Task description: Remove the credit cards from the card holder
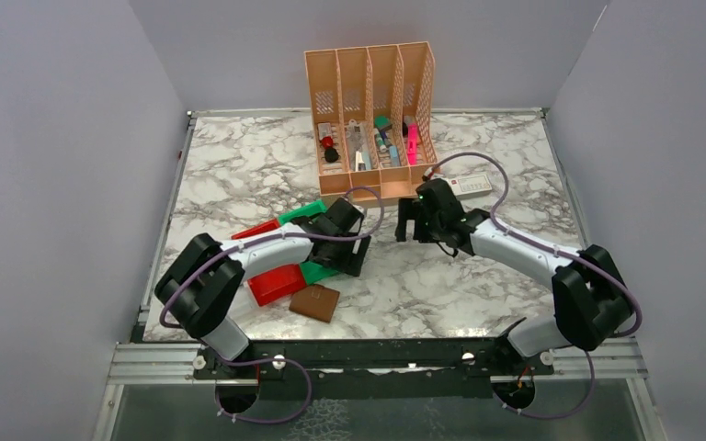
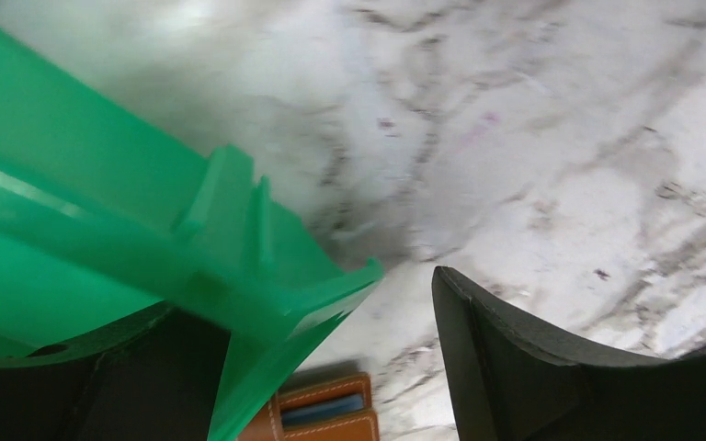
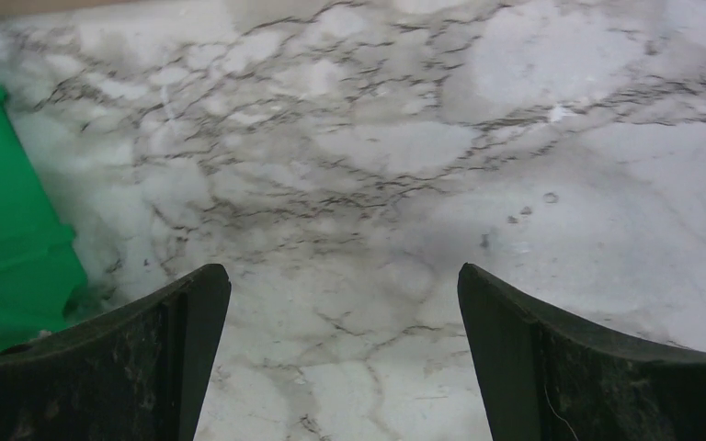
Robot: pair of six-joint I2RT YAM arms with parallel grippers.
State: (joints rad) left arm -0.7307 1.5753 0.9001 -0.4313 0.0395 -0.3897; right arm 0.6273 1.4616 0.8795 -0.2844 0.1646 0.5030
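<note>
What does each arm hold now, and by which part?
Nothing is held. Both jaws stand open: the right over the table, the left beside a green plastic piece.

The marble table [image 1: 478,276] carries a peach desk organizer [image 1: 423,83], a white box [image 1: 469,186], a red tray [image 1: 276,283], a green tray [image 1: 301,213] and the brown card holder [image 1: 315,301].

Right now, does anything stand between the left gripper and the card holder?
Yes. A green plastic piece lies between the open left gripper and the card holder, hiding the holder's corner in the left wrist view.
</note>
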